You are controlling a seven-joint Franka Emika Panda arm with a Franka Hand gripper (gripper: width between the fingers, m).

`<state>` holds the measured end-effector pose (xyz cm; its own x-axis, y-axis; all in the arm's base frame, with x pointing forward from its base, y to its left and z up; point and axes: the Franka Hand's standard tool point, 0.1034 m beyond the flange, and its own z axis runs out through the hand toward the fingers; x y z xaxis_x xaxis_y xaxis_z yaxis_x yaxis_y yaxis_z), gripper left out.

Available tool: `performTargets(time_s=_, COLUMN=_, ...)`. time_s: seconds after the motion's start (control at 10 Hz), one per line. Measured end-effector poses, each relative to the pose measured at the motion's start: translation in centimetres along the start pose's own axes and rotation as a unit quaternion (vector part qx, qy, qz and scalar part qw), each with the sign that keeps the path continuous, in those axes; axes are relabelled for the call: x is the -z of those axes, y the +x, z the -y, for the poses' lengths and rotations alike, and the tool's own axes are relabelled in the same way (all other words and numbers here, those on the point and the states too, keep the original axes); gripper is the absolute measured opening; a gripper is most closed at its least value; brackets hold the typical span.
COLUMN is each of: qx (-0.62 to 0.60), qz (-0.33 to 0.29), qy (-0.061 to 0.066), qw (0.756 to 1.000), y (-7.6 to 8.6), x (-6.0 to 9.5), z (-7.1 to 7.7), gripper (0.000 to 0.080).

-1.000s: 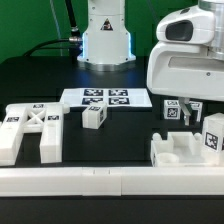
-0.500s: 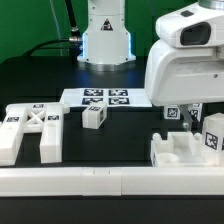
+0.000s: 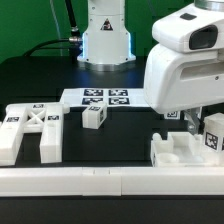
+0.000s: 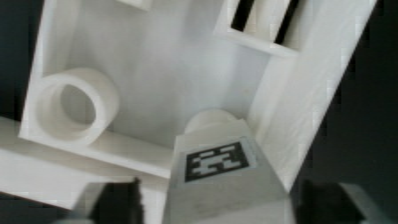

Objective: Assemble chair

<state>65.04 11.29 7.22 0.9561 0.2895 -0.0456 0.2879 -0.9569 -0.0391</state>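
In the wrist view an upright white leg block (image 4: 222,150) with a square tag on its face stands between my gripper's (image 4: 226,203) two dark fingers (image 4: 118,200), which are closing in on its two sides. Behind it lies a white chair part with a round socket (image 4: 75,105) and slots. In the exterior view my bulky white hand (image 3: 185,65) hangs low at the right and hides part of that block. The seat slab (image 3: 178,152) lies just below, and that same tagged leg block (image 3: 212,135) stands at its right.
The X-braced panel (image 3: 30,125) lies at the exterior view's left, with a small tagged block (image 3: 93,116) near the middle. The marker board (image 3: 100,98) lies behind them. A long white rail (image 3: 100,182) runs along the front, and the robot base (image 3: 105,35) stands at the back.
My hand has turned above the leg block at the right. The jaws have closed in from wide open.
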Motion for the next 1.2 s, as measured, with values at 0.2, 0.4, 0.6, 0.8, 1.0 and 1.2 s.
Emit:
performTargets(time_s=0.2, qx=-0.014, qz=0.0, qy=0.0, qw=1.0, y=0.0, x=0.0, z=0.0, gripper=0.0288)
performTargets(time_s=0.4, qx=-0.049, qz=0.0, qy=0.001, qw=0.999, y=0.0, x=0.0, z=0.0, gripper=0.0288)
performTargets(time_s=0.6, qx=-0.15, qz=-0.002, qy=0.012, qw=0.989, y=0.0, x=0.0, z=-0.1, gripper=0.0288)
performTargets(time_s=0.8, qx=-0.266, qz=0.0, qy=0.017, qw=0.964, y=0.0, x=0.0, z=-0.1, gripper=0.0288)
performTargets(time_s=1.0, qx=-0.341, qz=0.0, qy=0.013, qw=0.94, y=-0.1, x=0.0, z=-0.9, gripper=0.0289)
performTargets(time_s=1.2, qx=-0.402, qz=0.003, qy=0.008, qw=0.916, y=-0.3, x=0.1, z=-1.5, gripper=0.029)
